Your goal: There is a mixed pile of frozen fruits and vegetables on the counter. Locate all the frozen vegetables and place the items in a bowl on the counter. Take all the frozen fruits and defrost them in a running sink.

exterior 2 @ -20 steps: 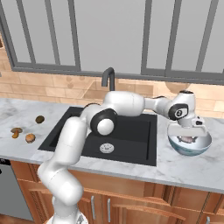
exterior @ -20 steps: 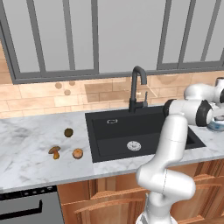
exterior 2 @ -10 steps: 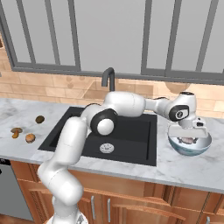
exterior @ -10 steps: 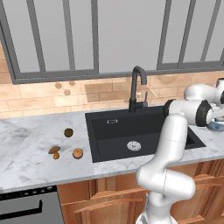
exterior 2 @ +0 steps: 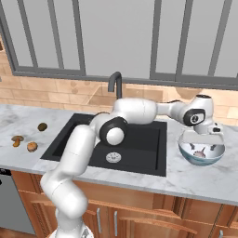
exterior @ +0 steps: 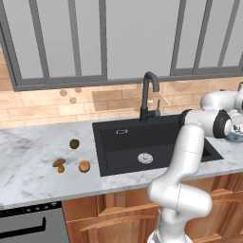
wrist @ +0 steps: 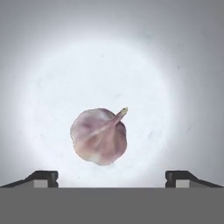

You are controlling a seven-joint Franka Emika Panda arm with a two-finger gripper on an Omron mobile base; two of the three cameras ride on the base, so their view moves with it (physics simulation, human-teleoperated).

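Pinkish-white bulb (wrist: 99, 135) lies in the bowl (exterior 2: 201, 154), directly below the gripper (wrist: 111, 176), whose jaws stand wide and empty. Outstanding, far off across the sink (exterior 2: 139, 144): mushroom (exterior: 59, 164), orange ball (exterior: 84, 166), olive ball (exterior: 74, 144).

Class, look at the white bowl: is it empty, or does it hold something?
Not empty: a pinkish bulb lies on the bowl's floor.

bowl (exterior: 236, 136) in left base view, mostly behind the arm and cut off
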